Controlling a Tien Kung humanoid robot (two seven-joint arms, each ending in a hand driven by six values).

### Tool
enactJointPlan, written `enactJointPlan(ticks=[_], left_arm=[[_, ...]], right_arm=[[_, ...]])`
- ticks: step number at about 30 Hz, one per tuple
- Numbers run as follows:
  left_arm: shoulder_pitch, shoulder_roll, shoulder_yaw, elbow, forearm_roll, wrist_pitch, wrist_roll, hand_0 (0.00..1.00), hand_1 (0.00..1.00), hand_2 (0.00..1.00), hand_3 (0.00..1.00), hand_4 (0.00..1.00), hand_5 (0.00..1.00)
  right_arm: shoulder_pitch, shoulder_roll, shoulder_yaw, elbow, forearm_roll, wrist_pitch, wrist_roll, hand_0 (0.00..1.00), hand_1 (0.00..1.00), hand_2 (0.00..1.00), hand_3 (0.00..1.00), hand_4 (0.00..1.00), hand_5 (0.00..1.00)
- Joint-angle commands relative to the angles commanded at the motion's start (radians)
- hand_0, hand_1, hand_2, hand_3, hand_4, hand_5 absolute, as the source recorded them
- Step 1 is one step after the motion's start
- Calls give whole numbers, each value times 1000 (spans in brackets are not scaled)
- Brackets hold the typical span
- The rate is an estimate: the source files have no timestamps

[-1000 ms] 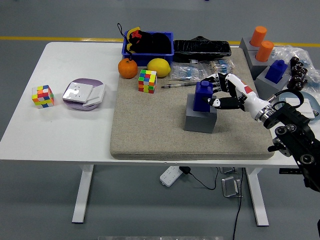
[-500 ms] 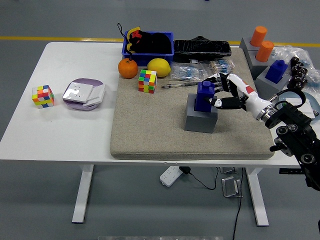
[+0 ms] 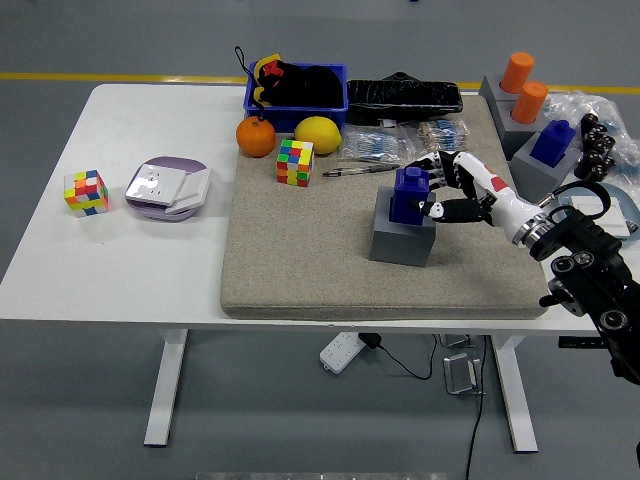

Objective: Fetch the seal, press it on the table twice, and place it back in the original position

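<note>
Centrally: blue seal (image 3: 408, 194) upright on grey block (image 3: 401, 240), on mat (image 3: 300, 260) — right hand (image 3: 452, 192) beside it, fingers apparently pinching it; contact unclear.

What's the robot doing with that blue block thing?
The robot's right hand is reaching in from the right and touching a blue seal that sits on top of a grey block. That block stands on a beige mat on the white table. The fingers are up against the seal's side, but I can't tell whether they are really gripping it. The seal looks seated on its block, not lifted. The left arm isn't in the picture.
</note>
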State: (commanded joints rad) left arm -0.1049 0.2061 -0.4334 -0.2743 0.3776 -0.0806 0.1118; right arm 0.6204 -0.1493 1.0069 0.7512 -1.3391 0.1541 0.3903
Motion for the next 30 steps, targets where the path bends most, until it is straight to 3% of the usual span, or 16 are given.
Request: enactJointPlan(ticks=[9, 15, 16, 21, 22, 27, 28, 30], left_arm=[[0, 0, 0, -1, 0, 0, 0, 814, 820, 790, 839, 795, 397], [1, 2, 5, -1, -2, 0, 0, 815, 820, 790, 840, 795, 396], [1, 2, 5, -1, -2, 0, 0, 815, 820, 790, 839, 795, 396], [1, 3, 4, -1, -3, 0, 0, 815, 820, 790, 839, 795, 396], [1, 3, 6, -1, -3, 0, 0, 815, 820, 790, 840, 796, 396], [2, 5, 9, -1, -4, -1, 1, 815, 820, 790, 840, 796, 396], [1, 5, 9, -1, -4, -1, 1, 815, 820, 790, 840, 795, 396], [2, 5, 9, -1, -4, -1, 1, 815, 820, 790, 840, 795, 396]], right_arm=[[-4, 3, -5, -1, 3, 6, 4, 513, 402, 415, 474, 651, 2], [-5, 5, -10, -2, 2, 7, 8, 543, 436, 440, 508, 636, 2], [-5, 5, -10, -3, 2, 7, 8, 579, 488, 470, 539, 624, 2], [-5, 6, -12, -5, 2, 6, 12, 579, 488, 470, 539, 624, 2], [-5, 6, -11, -5, 2, 5, 13, 611, 513, 508, 577, 661, 2], [-4, 7, -10, -7, 0, 6, 16, 611, 513, 508, 577, 661, 2], [-4, 7, -10, -7, 0, 6, 17, 661, 572, 550, 636, 716, 2], [-4, 7, -12, -8, 1, 8, 18, 661, 572, 550, 636, 716, 2]])
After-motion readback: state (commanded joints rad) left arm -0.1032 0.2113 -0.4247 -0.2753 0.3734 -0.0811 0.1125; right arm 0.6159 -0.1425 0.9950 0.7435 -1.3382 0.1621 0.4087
